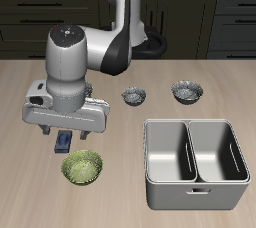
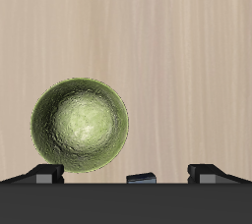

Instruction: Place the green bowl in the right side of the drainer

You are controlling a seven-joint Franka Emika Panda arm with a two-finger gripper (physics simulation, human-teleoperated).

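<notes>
We see the green bowl (image 1: pixel 83 166) sitting upright on the bench (image 1: pixel 30 187) near its front edge, beside the drainer (image 1: pixel 196 163). Our gripper (image 1: pixel 70 138) hovers just behind the bowl, fingers (image 1: pixel 56 141) spread wide, gripping nothing.

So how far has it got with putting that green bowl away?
Barely started. The green bowl sits on the table, outside the drainer, whose two compartments look empty. The claw hangs open just above the bowl, gripping nothing. Grabbing, carrying and dropping it in are all left.
</notes>
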